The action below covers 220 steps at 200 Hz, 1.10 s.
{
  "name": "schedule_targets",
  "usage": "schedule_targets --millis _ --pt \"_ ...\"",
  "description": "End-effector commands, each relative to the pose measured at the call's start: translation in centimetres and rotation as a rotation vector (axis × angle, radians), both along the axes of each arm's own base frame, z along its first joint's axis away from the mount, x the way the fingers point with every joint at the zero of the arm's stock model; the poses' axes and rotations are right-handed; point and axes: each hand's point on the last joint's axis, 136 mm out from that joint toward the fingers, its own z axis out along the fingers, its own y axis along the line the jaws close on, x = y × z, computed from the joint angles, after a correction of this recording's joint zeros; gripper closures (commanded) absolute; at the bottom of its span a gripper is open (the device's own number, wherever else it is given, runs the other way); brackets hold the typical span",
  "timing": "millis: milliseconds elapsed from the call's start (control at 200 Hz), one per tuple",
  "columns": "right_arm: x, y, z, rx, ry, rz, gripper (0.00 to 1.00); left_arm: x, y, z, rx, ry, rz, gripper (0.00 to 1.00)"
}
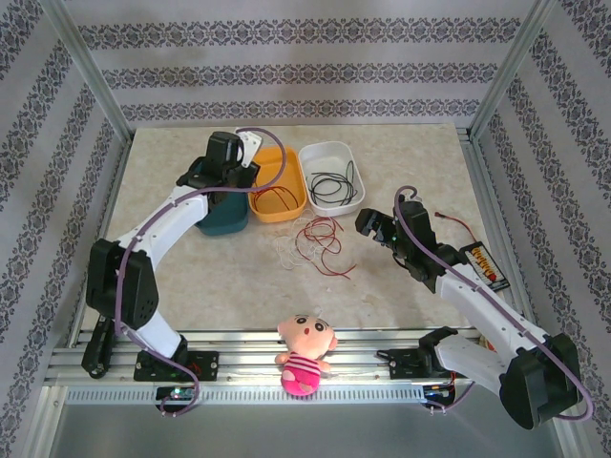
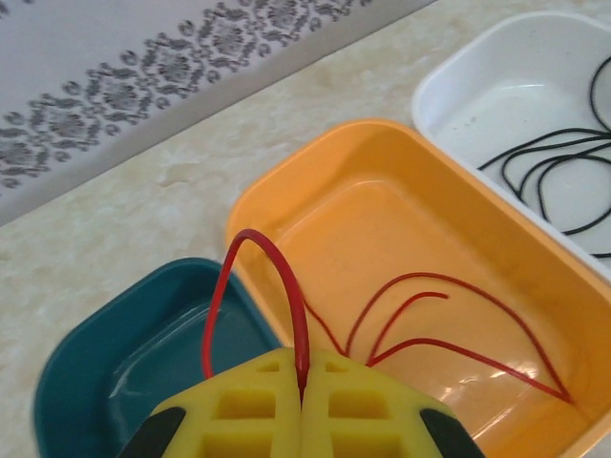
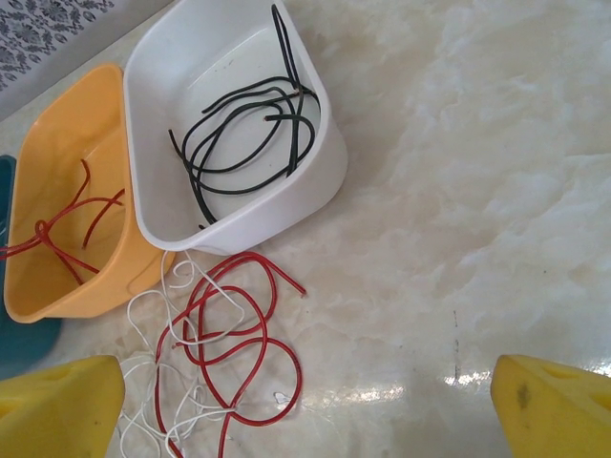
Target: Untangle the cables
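My left gripper (image 2: 304, 382) is shut on a red cable (image 2: 286, 277) that arches up from its yellow fingers; the cable's far strands trail into the orange bin (image 2: 382, 191). From above, that gripper (image 1: 250, 170) hangs over the edge between the orange bin (image 1: 291, 167) and the teal one. A tangle of red and white cables (image 1: 315, 243) lies on the table in front of the bins, also seen under my right wrist (image 3: 224, 343). Black cables (image 3: 243, 134) sit in the white bin (image 3: 286, 205). My right gripper (image 3: 305, 420) is open, well above bare table to the right of the tangle.
A teal bin (image 1: 221, 215) stands left of the orange one. A pink plush toy (image 1: 304, 353) sits at the near rail. A small orange-and-black pack with wires (image 1: 482, 262) lies at the right, beside my right arm. Frame posts border the table.
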Motion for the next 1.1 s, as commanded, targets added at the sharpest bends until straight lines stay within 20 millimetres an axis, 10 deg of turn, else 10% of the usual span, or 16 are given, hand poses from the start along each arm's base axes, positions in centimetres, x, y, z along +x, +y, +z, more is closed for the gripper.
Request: schedule_targets --millis 0,170,814,1094 --pt "0.1 -0.5 -0.5 0.005 0.013 -0.032 0.02 0.3 -3.1 0.4 -0.083 0.027 -0.083 1.0" --pt "0.1 -0.5 -0.7 0.001 0.019 -0.035 0.02 1.1 -6.2 -1.3 -0.087 0.1 -0.135 1.0" --pt "-0.6 -1.3 -0.2 -0.015 0.007 -0.051 0.02 5.0 -7.8 -12.3 -0.026 0.41 -0.083 1.0" --pt "-0.9 -1.7 0.3 -0.021 -0.01 -0.057 0.02 4.8 -8.5 -12.5 -0.055 0.434 -0.107 0.59"
